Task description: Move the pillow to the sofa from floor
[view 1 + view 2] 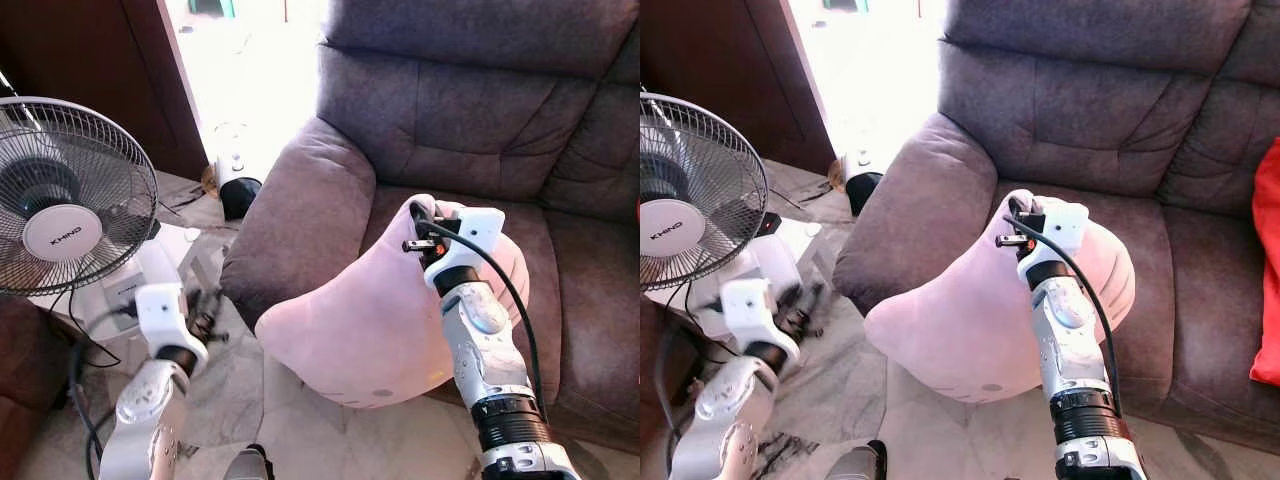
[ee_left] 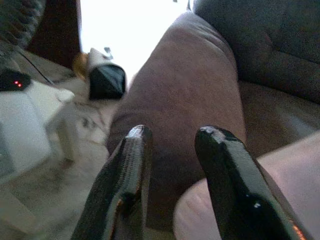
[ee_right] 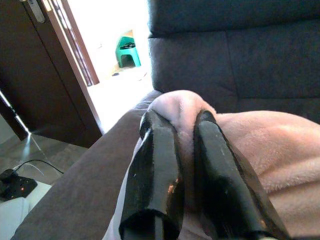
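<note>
Pinching a fold at the pillow's far top corner, right jaws closed on it, pillow hanging off the floor against the sofa's near seat edge. Left jaws parted, holding nothing, near the left armrest. Carrying step in hand; next, probably lifting farther over the seat before letting go.

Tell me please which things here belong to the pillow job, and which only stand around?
Belong to the job:
- pink pillow
- sofa
- right tool, shut on a fold of the pillow
- left tool, open, moving

Only standing around:
- fan
- red cushion
- green stool
</note>
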You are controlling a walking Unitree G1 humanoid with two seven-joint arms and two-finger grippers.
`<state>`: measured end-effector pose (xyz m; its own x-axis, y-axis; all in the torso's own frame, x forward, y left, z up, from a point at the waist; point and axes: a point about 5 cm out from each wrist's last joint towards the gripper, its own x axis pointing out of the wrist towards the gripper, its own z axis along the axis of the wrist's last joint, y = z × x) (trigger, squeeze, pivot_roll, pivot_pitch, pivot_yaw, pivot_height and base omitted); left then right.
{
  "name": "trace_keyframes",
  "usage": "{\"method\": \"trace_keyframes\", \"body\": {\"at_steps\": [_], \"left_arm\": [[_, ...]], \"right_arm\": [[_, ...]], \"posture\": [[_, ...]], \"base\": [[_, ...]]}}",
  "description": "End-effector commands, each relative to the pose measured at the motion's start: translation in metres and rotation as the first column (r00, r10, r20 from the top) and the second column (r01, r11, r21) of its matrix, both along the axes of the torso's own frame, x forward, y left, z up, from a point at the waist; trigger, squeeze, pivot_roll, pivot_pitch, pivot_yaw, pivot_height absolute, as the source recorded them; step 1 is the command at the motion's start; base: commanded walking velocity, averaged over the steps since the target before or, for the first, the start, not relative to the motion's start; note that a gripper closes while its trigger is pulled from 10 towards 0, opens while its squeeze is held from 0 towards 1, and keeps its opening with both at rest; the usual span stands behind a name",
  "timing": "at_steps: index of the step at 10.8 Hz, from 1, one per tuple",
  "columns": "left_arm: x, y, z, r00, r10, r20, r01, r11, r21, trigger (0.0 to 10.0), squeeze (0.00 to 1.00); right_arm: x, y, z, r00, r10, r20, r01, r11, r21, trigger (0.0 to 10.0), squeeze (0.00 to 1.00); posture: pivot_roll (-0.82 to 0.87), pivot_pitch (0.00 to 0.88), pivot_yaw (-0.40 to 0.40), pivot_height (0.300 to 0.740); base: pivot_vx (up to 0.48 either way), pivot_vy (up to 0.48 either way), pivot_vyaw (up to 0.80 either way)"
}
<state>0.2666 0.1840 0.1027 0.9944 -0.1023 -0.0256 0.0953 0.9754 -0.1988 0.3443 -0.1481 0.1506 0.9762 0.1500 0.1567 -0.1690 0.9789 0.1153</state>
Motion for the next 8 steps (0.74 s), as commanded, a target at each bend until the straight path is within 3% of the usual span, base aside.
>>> {"method": "trace_keyframes", "body": {"at_steps": [1, 2, 3, 4, 6, 8], "left_arm": [[-0.005, 0.005, -0.012, 0.998, -0.015, -0.069, 0.015, 1.0, 0.005, 10.0, 1.0], [-0.004, 0.004, -0.018, 0.994, -0.033, -0.109, 0.034, 0.999, 0.013, 10.0, 1.0], [-0.003, 0.003, -0.02, 0.992, -0.039, -0.124, 0.036, 0.999, -0.033, 10.0, 1.0], [0.002, 0.002, -0.024, 0.985, -0.053, -0.164, 0.024, 0.985, -0.17, 10.0, 1.0], [0.013, 0.01, -0.027, 0.98, -0.008, -0.198, -0.058, 0.944, -0.325, 10.0, 1.0], [0.022, 0.01, -0.032, 0.972, -0.011, -0.235, -0.078, 0.927, -0.367, 10.0, 1.0]], "right_arm": [[0.001, 0.001, 0.01, 0.999, 0.0, 0.042, -0.001, 1.0, 0.005, 10.0, 0.0], [0.001, 0.001, 0.009, 0.999, 0.002, 0.04, -0.002, 1.0, 0.006, 10.0, 0.0], [0.0, 0.002, 0.008, 0.999, 0.004, 0.037, -0.004, 1.0, 0.005, 10.0, 0.0], [0.0, 0.003, 0.007, 0.999, 0.006, 0.034, -0.006, 1.0, 0.006, 10.0, 0.0], [0.0, 0.003, 0.007, 0.999, 0.006, 0.033, -0.006, 1.0, 0.005, 10.0, 0.0], [-0.001, 0.003, 0.007, 0.999, 0.007, 0.034, -0.007, 1.0, 0.004, 10.0, 0.0]], "posture": [[0.17, 0.149, -0.002, 0.74], [0.17, 0.145, -0.002, 0.74], [0.17, 0.144, -0.002, 0.74], [0.17, 0.139, -0.001, 0.74], [0.17, 0.13, 0.0, 0.74], [0.16, 0.125, 0.0, 0.74]], "base": [[0.0, 0.0, 0.0], [0.0, 0.0, 0.0], [0.0, 0.0, 0.0], [0.0, 0.0, 0.0], [0.0, 0.0, 0.0], [0.0, 0.0, 0.0]]}}
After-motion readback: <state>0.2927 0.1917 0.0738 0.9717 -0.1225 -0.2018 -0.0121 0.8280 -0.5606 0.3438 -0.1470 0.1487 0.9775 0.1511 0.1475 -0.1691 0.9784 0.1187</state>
